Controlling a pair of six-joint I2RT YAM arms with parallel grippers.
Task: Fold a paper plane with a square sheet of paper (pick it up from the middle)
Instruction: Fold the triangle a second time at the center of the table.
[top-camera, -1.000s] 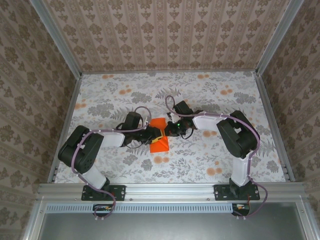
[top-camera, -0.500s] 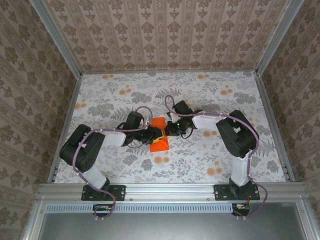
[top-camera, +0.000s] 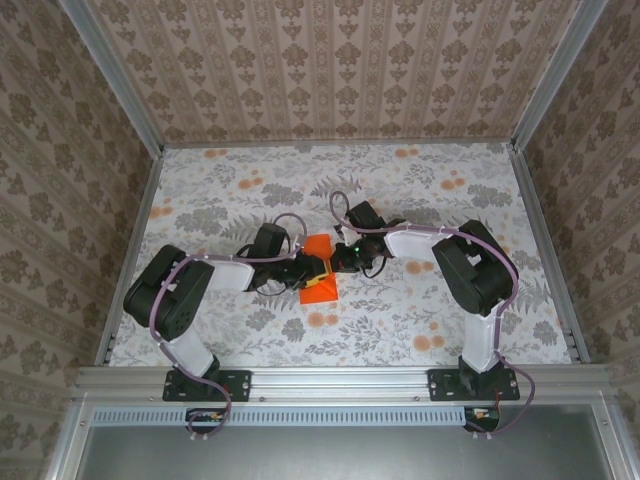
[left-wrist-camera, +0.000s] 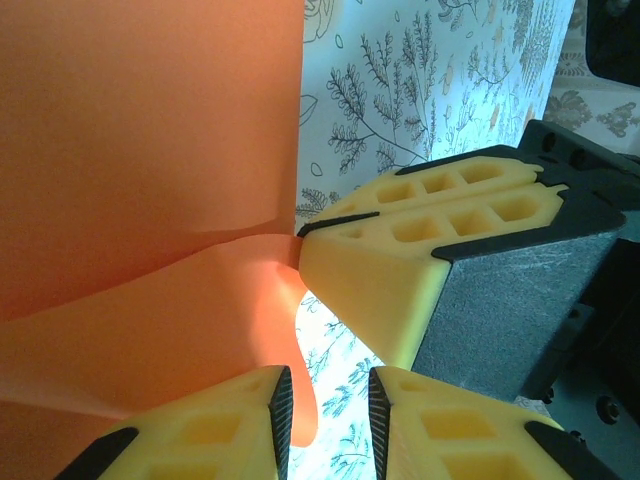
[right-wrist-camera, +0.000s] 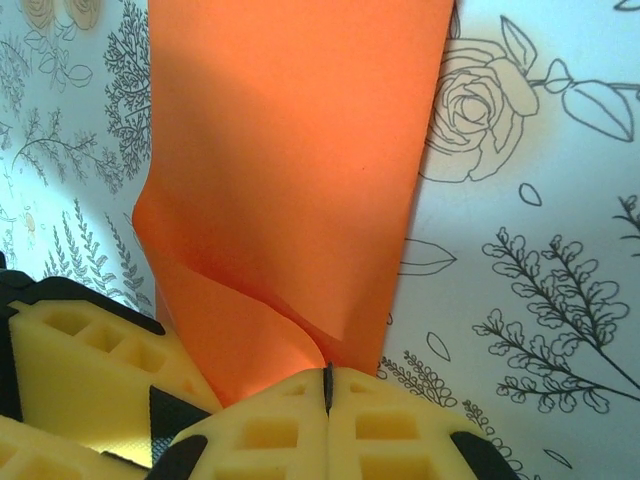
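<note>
Flowered tabletop (top-camera: 220, 190) work: the right gripper (right-wrist-camera: 328, 375) clamps the orange paper (right-wrist-camera: 300, 150), apparently anchoring it, while the left gripper (left-wrist-camera: 330, 395), narrowly parted, straddles a raised flap.

Top view: even, diffuse light, sharp throughout; faint soft shadows on the table (top-camera: 230, 190). Wrist views: bright, print washed bluish-white by glare. The square sheet of paper (right-wrist-camera: 290, 150) looks saturated, soft shadow along its buckled fold.
</note>
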